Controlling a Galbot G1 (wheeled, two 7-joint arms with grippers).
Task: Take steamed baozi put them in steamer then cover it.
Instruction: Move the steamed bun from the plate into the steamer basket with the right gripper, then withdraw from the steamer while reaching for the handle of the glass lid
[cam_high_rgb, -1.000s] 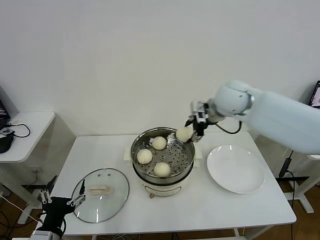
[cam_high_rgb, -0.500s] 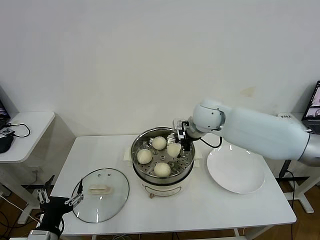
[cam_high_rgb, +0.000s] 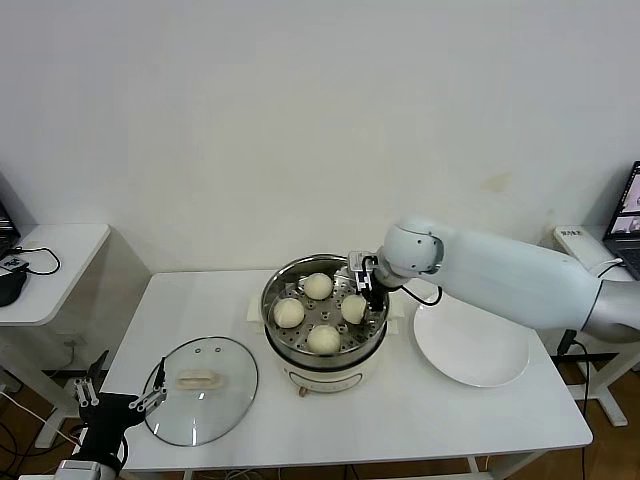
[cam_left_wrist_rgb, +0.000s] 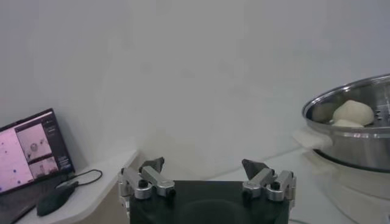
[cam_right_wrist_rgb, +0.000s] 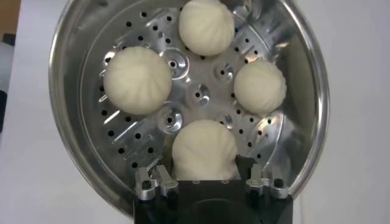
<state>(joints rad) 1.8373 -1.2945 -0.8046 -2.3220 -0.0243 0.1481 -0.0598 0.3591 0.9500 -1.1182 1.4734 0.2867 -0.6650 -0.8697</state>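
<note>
Head view: right gripper (cam_high_rgb: 362, 291) over the steamer (cam_high_rgb: 325, 320), at the fourth baozi (cam_high_rgb: 354, 308) on the tray; cover (cam_high_rgb: 201, 388) flat on the table (cam_high_rgb: 400, 420); left gripper (cam_high_rgb: 122, 398) low by the table's corner.

Left wrist view: fingers (cam_left_wrist_rgb: 150, 173) spread wide, empty.

Right wrist view: bun between the jaws, grip or release unclear. Loading looks finished; next, likely lifting clear, then fetching the cover.
</note>
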